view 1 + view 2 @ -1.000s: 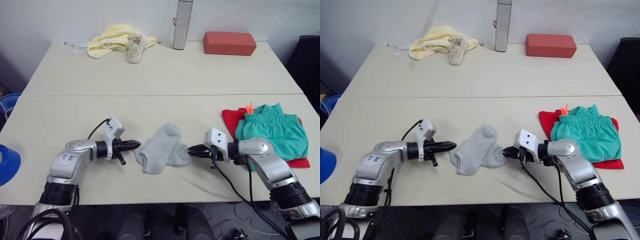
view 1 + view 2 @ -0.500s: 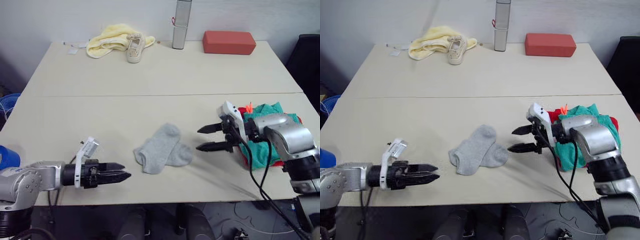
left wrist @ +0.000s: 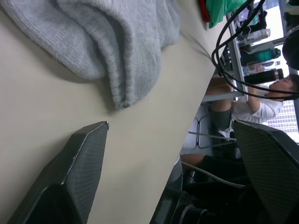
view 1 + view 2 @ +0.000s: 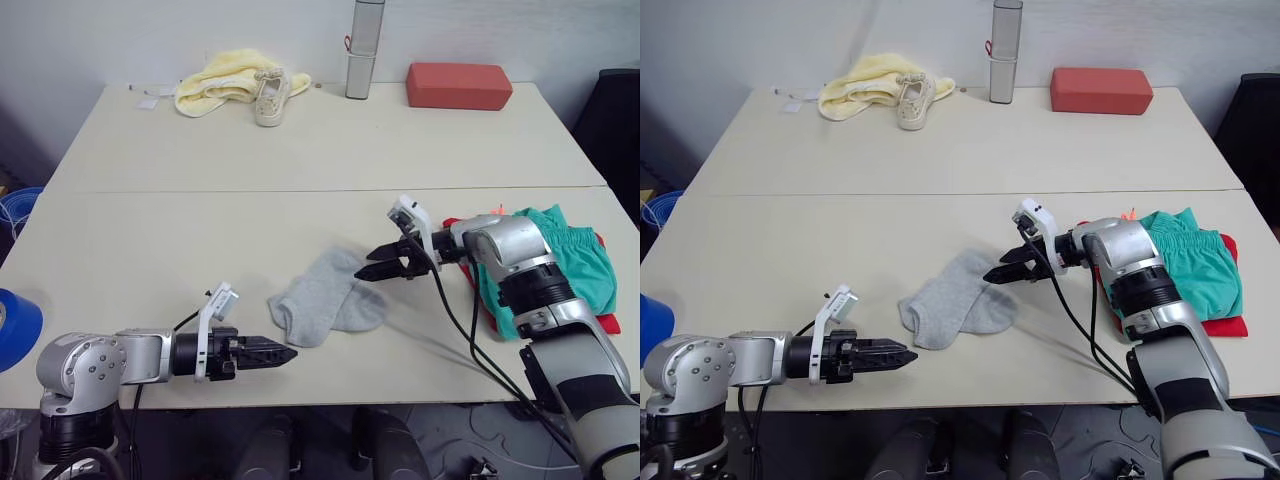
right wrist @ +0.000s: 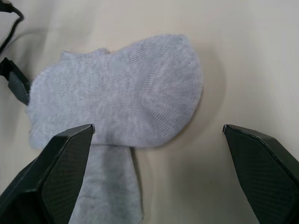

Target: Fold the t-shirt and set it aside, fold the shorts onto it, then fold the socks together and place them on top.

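The t-shirt is lying folded to the right of the socks, with the shorts folded on top of it, so the first two steps look done. The socks are lying overlapped on the table, well apart from the pile, so it remains to fold them together and place them on the shorts.

The right gripper is hovering just beside the far right edge of the socks, its fingers spread wide and holding nothing. The left gripper is pointing at the near left edge of the socks, fingers wide apart in the wrist view, also empty.

Half a second ago the right gripper was further right of the socks, and the left gripper further left; both are closing in now. The socks are lying unchanged.
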Controlling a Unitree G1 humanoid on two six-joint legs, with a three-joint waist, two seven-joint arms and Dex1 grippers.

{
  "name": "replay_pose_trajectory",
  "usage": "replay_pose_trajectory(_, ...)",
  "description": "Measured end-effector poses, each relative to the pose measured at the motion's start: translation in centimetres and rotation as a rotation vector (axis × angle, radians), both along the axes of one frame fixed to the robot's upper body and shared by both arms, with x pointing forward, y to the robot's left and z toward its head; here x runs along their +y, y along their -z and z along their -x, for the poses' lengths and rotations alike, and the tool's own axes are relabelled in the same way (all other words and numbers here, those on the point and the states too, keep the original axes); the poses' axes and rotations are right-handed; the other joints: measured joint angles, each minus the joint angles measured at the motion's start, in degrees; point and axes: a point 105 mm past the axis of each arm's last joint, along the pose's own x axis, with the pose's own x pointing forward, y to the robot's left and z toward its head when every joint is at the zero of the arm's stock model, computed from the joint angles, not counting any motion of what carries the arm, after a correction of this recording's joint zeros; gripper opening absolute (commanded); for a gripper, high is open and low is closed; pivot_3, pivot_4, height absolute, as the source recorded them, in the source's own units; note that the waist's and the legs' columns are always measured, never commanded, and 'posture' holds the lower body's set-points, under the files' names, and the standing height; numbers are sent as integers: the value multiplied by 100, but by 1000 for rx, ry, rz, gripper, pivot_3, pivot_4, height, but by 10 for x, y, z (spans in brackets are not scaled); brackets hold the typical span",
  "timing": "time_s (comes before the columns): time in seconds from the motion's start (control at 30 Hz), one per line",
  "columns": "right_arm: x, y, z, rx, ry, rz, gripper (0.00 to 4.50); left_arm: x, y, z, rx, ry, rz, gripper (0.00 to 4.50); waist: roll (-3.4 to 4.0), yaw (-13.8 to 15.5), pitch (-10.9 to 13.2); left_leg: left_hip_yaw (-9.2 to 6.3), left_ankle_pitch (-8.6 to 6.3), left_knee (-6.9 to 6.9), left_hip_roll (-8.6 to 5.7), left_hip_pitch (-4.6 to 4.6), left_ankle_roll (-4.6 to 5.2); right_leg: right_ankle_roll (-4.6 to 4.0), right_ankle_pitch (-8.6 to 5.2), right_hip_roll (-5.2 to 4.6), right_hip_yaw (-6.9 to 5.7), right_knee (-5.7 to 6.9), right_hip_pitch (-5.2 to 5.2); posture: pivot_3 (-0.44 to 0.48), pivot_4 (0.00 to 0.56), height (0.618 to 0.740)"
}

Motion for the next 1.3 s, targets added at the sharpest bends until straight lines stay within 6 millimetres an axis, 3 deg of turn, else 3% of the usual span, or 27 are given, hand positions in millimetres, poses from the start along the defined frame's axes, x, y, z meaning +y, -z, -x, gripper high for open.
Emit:
replay_pose_trajectory(0.27, 20, 3, -6, -20, 10, -42, 4500, -23, 0, -19, -34, -60, 27, 4449, 6, -23, -16, 2, 8, 1, -2, 15, -10, 2, 2, 4, 8, 21, 6, 0, 150, 740)
replay_pose_trajectory(0.33, 24, 3, -6, -22, 12, -49, 4500, -24, 0, -20, -37, -64, 27, 4069, 6, -18, -17, 2, 8, 1, -3, 15, -11, 2, 1, 4, 8, 21, 6, 0, 150, 740)
replay_pose_trajectory(0.43, 29, 4, -6, -24, 11, -53, 3943, -23, 4, -21, -30, -84, 1, 3323, 6, -23, -17, 2, 8, 0, -3, 15, -11, 2, 1, 4, 10, 21, 4, 0, 150, 740)
replay_pose_trajectory(0.73, 30, 9, -8, -43, 39, -60, 851, -15, 15, -26, -3, -147, -55, 437, 6, -35, -17, 8, 7, -9, 0, 8, -12, -2, -1, 11, 10, 13, -8, 0, 150, 740)
replay_pose_trajectory(0.8, 31, 8, -6, -47, 34, -66, 216, -16, 15, -26, -6, -151, -50, 0, 6, -33, -17, 10, 7, -10, 0, 6, -12, -2, -1, 11, 12, 13, -10, 0, 150, 740)
replay_pose_trajectory(0.83, 32, 7, -4, -51, 28, -71, 15, -16, 15, -26, -7, -152, -49, 0, 7, -29, -18, 10, 7, -10, 0, 7, -12, -2, -1, 10, 13, 14, -10, 0, 150, 740)
replay_pose_trajectory(1.2, 28, -20, 11, -109, -1, -153, 15, -11, 12, -20, -25, -113, -18, 0, 5, -33, -16, 11, 7, -17, 1, 5, -18, -4, -2, 7, 16, 11, -19, 0, 150, 740)
replay_pose_trajectory(1.3, 23, -41, 19, -108, 14, -227, 15, 18, -3, -11, -41, -39, -83, 0, -8, -60, -8, 12, 7, -17, 9, -19, -31, -29, -16, 10, 16, 36, -56, 0, 150, 740)
